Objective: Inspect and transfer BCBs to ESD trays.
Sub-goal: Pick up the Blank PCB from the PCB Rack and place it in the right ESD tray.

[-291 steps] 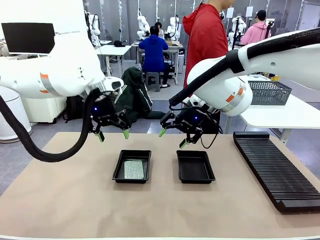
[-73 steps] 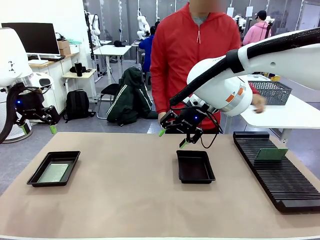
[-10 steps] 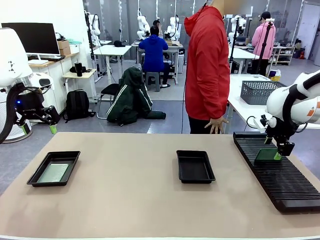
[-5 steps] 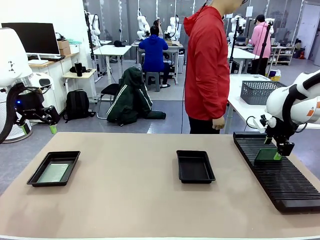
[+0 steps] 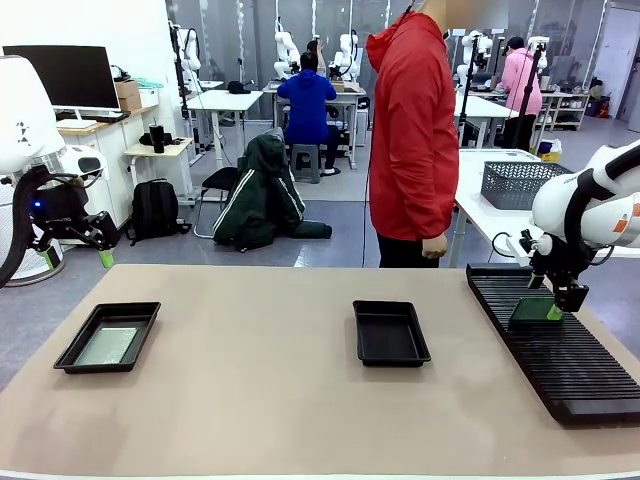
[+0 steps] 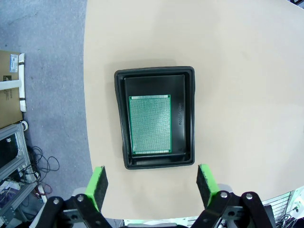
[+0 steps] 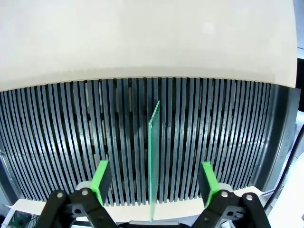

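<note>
Since seven seconds before, the right gripper [image 5: 548, 298] had left the middle tray [image 5: 390, 335] for the rack [image 5: 570, 370]. Its fingers stood apart, one on each side of a BCB [image 7: 154, 152] standing on edge in a slot, pads clear of it. The left gripper [image 6: 151, 183] hung, fingers wide apart, above the left tray [image 6: 187, 118], where a second BCB [image 6: 150, 124] lay flat.

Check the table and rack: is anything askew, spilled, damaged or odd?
Nothing stands out. One board lies flat inside the left tray, and the middle tray is empty. A second board stands upright in a rack slot, between the fingers of the open right gripper. No spill or damage shows.
</note>
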